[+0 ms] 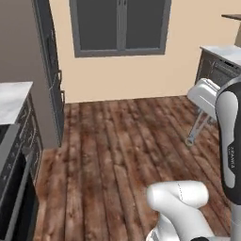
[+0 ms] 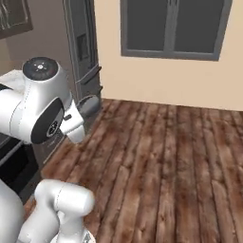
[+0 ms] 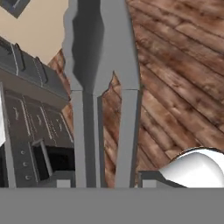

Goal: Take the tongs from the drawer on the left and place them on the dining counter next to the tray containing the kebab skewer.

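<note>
The tongs (image 3: 103, 87) are being gripped by the end effector (image 3: 105, 183), carried over the wooden floor (image 1: 117, 141) while the base is being driven. Their long axis is running straight out from the end effector, broad tips pointing away. The grip should be kept firm and the swing slow until the dining desk is reached.

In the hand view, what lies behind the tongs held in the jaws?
Behind the tongs lie wooden floor, a patch of beige wall and grey cabinet fronts. The tongs' two long arms cover a strip of floor, so anything there stays hidden.
</note>
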Available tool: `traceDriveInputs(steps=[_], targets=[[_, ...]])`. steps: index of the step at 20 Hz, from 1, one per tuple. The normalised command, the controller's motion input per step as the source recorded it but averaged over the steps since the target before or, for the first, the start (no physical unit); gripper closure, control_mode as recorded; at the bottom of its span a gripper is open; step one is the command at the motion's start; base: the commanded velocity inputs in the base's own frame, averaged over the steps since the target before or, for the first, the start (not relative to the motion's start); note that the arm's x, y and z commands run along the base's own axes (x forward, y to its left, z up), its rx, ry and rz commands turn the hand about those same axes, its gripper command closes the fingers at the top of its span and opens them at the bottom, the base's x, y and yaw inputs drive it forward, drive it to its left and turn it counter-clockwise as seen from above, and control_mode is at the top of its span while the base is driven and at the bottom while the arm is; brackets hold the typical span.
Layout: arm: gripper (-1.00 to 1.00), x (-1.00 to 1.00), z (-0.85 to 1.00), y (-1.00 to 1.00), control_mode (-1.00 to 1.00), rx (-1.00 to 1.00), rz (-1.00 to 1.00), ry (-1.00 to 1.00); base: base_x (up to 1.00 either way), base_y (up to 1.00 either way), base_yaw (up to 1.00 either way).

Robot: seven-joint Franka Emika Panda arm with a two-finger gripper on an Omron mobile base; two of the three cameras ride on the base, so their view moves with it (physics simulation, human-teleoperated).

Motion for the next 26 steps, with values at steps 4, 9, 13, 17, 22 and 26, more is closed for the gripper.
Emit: traceDriveInputs(steps=[4, 9, 13, 17, 22, 26], targets=[[1.0, 0.0, 0.0, 0.0, 1.0, 0.0, 0.0, 0.0, 0.76, -0.39, -0.73], [1.0, 0.0, 0.0, 0.0, 1.0, 0.0, 0.0, 0.0, 0.9, -0.22, -0.71], [1.0, 0.0, 0.0, 0.0, 1.0, 0.0, 0.0, 0.0, 0.89, -0.25, -0.71], [1.0, 0.0, 0.0, 0.0, 1.0, 0.0, 0.0, 0.0, 0.9, -0.2, -0.7], [1.0, 0.0, 0.0, 0.0, 1.0, 0.0, 0.0, 0.0, 0.88, -0.15, -0.72], [1.0, 0.0, 0.0, 0.0, 1.0, 0.0, 0.0, 0.0, 0.79, -0.01, -0.75]])
